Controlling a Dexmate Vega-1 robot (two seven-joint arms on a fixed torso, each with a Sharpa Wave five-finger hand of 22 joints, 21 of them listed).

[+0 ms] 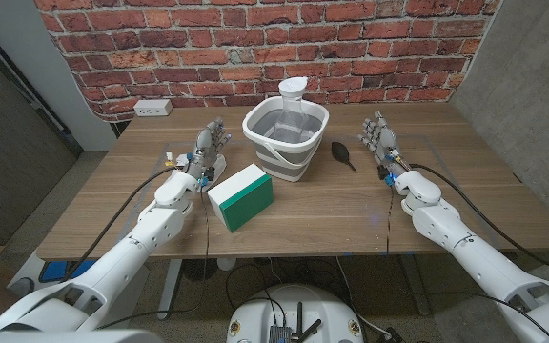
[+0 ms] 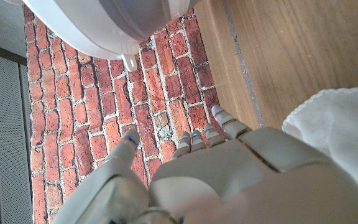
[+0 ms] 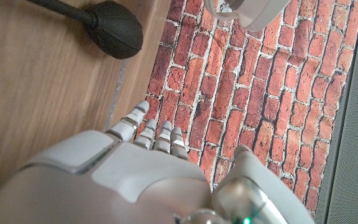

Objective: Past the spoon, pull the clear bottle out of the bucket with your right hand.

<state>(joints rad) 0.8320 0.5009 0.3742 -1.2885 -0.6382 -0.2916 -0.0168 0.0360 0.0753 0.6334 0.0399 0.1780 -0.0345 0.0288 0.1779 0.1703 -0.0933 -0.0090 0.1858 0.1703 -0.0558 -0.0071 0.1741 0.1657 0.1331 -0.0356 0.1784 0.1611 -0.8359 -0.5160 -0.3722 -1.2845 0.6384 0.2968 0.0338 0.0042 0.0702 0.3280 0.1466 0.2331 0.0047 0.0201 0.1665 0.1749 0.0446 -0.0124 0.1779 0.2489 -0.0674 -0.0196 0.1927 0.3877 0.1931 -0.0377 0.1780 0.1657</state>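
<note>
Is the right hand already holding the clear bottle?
No: the right hand is open beside the spoon; the clear bottle stands in the bucket.

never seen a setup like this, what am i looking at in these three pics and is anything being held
This is a two-armed robot at a wooden table, each arm ending in a fingered hand. The wide picture comes from a camera on its head, looking down. The other two come from cameras on each wrist, looking along the back of that hand, so they appear turned around.

On the table stand a grey bucket with a clear bottle inside, a black spoon beside it, and a green and white box. A power strip lies by the brick wall.

Nothing is held: the left hand and right hand are both empty, fingers apart.
</note>
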